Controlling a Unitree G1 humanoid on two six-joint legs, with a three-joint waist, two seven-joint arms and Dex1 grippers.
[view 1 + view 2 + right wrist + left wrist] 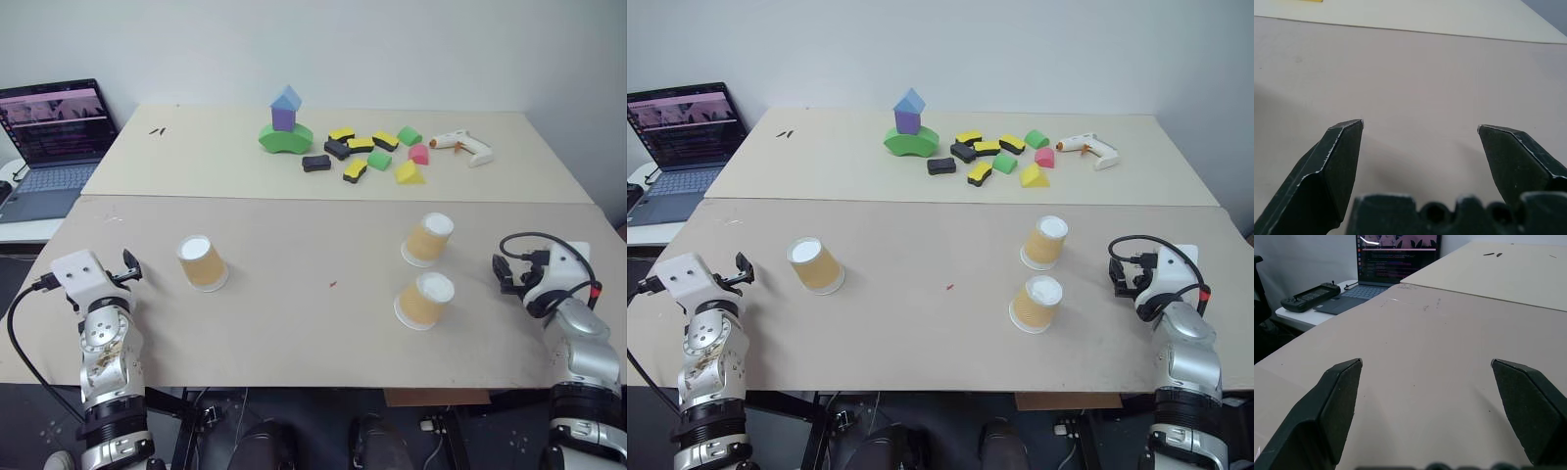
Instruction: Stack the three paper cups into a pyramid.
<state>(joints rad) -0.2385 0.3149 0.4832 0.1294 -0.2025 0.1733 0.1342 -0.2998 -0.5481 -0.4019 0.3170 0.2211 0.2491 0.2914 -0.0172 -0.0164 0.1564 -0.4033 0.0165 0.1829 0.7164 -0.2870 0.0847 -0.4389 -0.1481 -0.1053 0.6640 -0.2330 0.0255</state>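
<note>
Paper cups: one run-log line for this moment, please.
three tan paper cups: upside down, apart, unstacked | left gripper: jaws open, empty | right gripper: jaws open, empty

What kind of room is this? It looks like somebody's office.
Probably a lab or workshop room used for testing, not a home. Plain worktables stand against a bare white wall, an open laptop sits on a side desk, and paper cups and foam blocks are laid out like practice props.

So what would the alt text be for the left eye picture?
Three paper cups sit upside down and apart on a tan table, one left, two right, with open left gripper and right gripper at the sides. Behind lie foam blocks and a laptop.
</note>
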